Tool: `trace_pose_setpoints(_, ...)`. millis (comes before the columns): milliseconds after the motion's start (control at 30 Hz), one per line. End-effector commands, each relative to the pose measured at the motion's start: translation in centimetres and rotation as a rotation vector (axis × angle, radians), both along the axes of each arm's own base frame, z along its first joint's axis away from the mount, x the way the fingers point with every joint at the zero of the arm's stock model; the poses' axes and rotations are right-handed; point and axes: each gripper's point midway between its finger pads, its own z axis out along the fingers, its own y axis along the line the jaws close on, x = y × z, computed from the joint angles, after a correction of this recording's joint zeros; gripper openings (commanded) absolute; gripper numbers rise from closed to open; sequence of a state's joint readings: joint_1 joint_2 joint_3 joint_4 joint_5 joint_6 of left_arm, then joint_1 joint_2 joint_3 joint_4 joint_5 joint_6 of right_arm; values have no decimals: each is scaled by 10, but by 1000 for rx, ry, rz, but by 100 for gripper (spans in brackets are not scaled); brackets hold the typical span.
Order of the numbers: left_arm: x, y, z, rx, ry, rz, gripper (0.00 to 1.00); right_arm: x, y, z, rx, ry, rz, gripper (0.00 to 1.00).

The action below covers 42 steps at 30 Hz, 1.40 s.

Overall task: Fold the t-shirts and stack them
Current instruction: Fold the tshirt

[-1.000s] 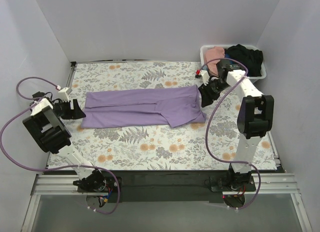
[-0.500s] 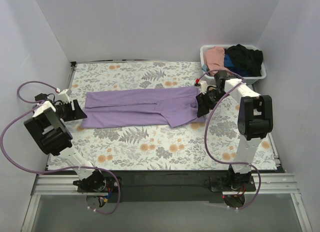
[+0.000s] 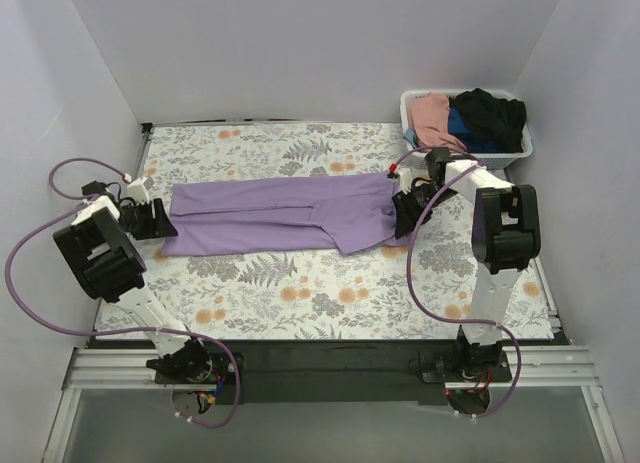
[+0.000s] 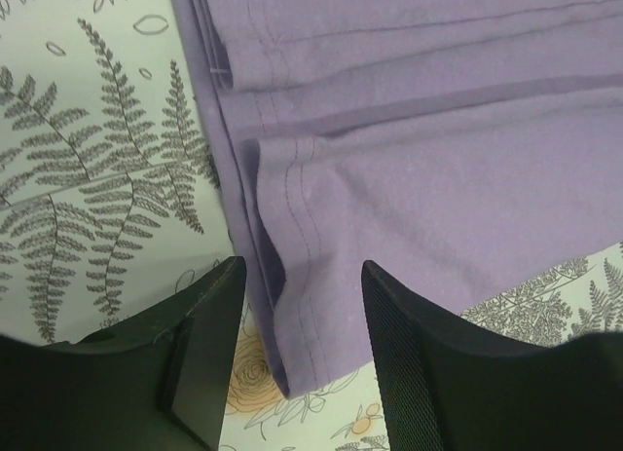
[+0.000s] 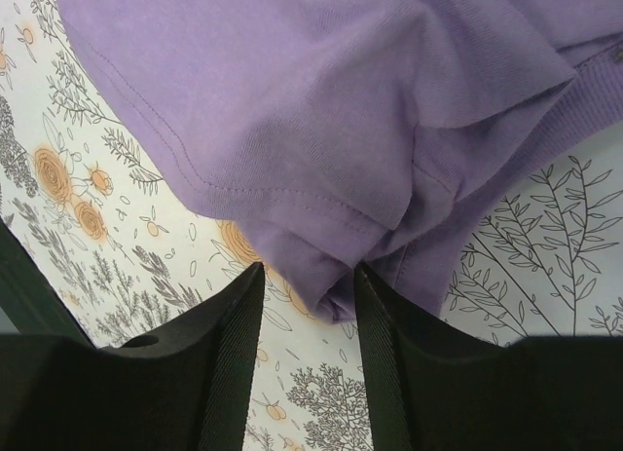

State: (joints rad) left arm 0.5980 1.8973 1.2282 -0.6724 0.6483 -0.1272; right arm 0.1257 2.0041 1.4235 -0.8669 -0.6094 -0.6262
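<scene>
A lavender-purple t-shirt (image 3: pixel 285 213), folded into a long strip, lies across the floral table. My left gripper (image 3: pixel 160 223) is open at its left end, the jaws straddling the hemmed corner (image 4: pixel 297 324) just above the table. My right gripper (image 3: pixel 402 215) is open at the right end, the jaws either side of a bunched sleeve fold (image 5: pixel 336 290). Neither gripper has closed on the cloth. Pink (image 3: pixel 432 115), blue (image 3: pixel 470 133) and black (image 3: pixel 492 113) shirts lie in the basket.
A white slatted basket (image 3: pixel 522 148) stands at the back right corner. White walls close in the table at the back and both sides. The floral tablecloth (image 3: pixel 300 293) shows in front of the shirt.
My right gripper has come down from near the basket to the shirt's right end. My left gripper has moved slightly in to the shirt's left corner. The shirt has not moved.
</scene>
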Motion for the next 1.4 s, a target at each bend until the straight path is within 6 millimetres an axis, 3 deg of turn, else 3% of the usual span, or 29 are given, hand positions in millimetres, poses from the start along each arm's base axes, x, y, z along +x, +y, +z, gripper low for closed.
trace_pose_setpoints(0, 15, 6, 7, 40, -27, -15, 49, -2, 3, 1, 22, 4, 9, 46)
trace_pose_setpoints(167, 20, 4, 10, 42, -24, -31, 35, -4, 2, -1, 20, 12, 16, 37)
trace_pose_setpoints(300, 19, 5, 15, 50, -16, -41, 18, -5, 2, -3, 18, 17, 21, 34)
trace_pose_setpoints(600, 3, 1, 12, 60, 24, -56, 21, -8, 1, -2, 16, 19, 30, 34)
trace_pose_setpoints(700, 1, -1, 9, 52, 38, -52, 27, -9, 1, -3, 17, 25, 31, 33)
trace_pose_setpoints(733, 1, -1, 8, 50, 40, -52, 27, -10, 1, -3, 17, 28, 30, 33)
trace_pose_setpoints(767, 0, -2, 8, 46, 41, -53, 18, -10, 1, -4, 16, 30, 31, 27)
trace_pose_setpoints(833, 2, -2, 11, 48, 33, -56, 11, -11, 1, -3, 18, 31, 33, 22)
trace_pose_setpoints(900, 1, -2, 15, 45, 32, -56, 0, -12, 1, -3, 16, 33, 34, 9)
trace_pose_setpoints(967, 1, 0, 22, 50, 33, -54, 0, -12, 0, -3, 10, 30, 34, 1)
trace_pose_setpoints(1167, -5, 21, 36, 105, 65, -33, 0, -5, -10, 3, -28, 11, -4, 1)
trace_pose_setpoints(1367, -10, 35, 25, 138, 93, -9, 0, -1, -16, 5, -56, -4, -12, 1)
